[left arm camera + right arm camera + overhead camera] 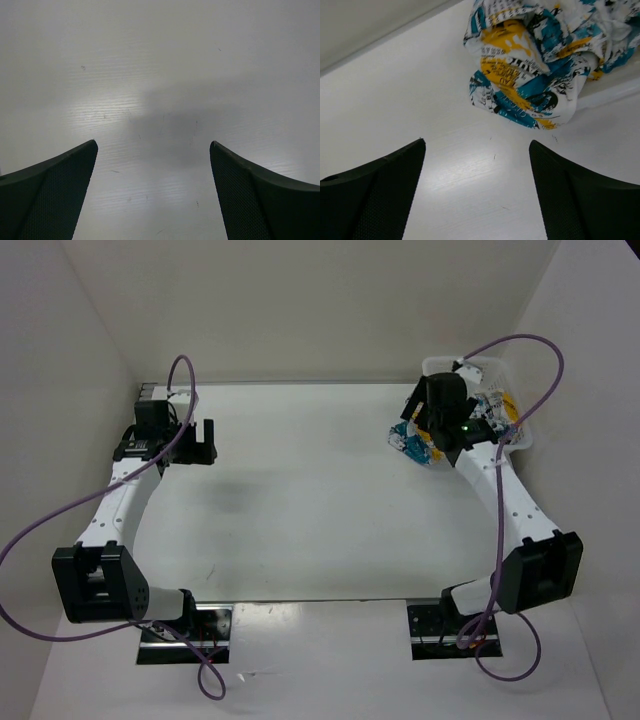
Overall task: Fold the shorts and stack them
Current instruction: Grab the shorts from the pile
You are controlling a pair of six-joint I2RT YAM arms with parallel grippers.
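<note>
My overhead camera looks down from behind my bases over the whole worktop (320, 500). Both wrist cameras sit close, facing down past my jaws. The right one probably shares the shorts (530, 65) with overhead.

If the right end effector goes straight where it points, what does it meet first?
Probably the crumpled white fabric shorts with teal, yellow and black print, unless the white table comes first; depth unclear.

Bare table (160, 75) lies ahead of the left gripper (153, 145) and across the whole middle. In the far right corner, the basket (436, 364) and the shorts (520, 75) spilling from it stand just ahead of the right gripper (476, 142), hemmed in by the walls (590, 340).
</note>
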